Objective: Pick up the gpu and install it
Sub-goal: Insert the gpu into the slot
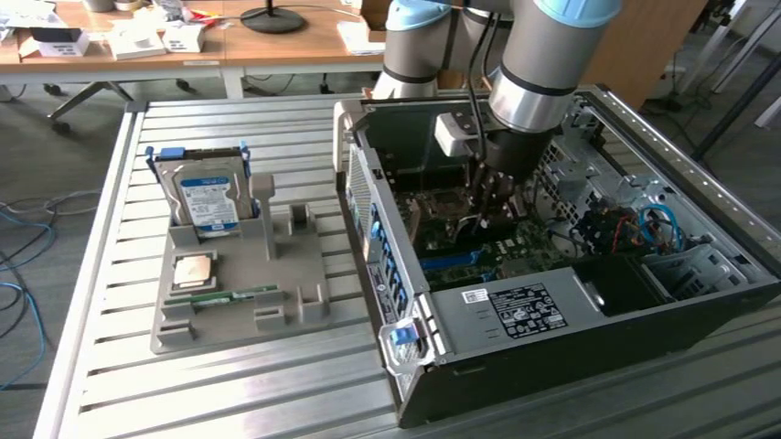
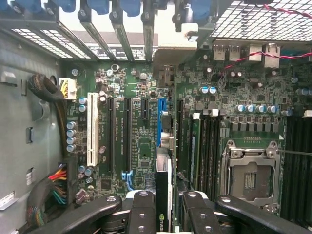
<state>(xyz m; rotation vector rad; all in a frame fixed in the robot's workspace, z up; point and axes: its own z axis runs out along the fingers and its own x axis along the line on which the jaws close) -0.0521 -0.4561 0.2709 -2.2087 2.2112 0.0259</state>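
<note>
1. The surface (image 1: 110,366), a slatted metal top, carries everything. The open computer case (image 1: 488,357) lies on its side across the centre and the exterior view's right.
2. The robot arm (image 1: 543,64) comes down from the top of the frame into the case, just right of centre.
3. A grey parts tray (image 1: 232,311) sits at the exterior view's left, well apart from the case. It holds the blue-labelled hard drive (image 1: 208,197) upright, with a processor chip (image 1: 196,270) and a memory stick (image 1: 226,295) lying flat lower down. None of these is in the way.
4. The motherboard (image 2: 141,146) lines the case floor, and the work is happening over it.
5. The gpu (image 2: 160,217) is seen edge-on in the wrist view, inside the case above the board and not yet seated. The hand (image 2: 168,197) is pinching it, one finger on each flat face.
6. The blue slot (image 2: 160,117) runs in line with the card's edge. By this judgement, doing the step well means keeping the card upright and parallel to that slot, bringing the bracket end to the rear opening, and pressing evenly without twisting.
7. Obstacles look slight. The black slots lie just beside the blue one, so a sideways slip could miss. The white slot (image 2: 92,129), the cable bundle (image 2: 48,187) and the processor socket (image 2: 249,178) stand apart from the path.
</note>
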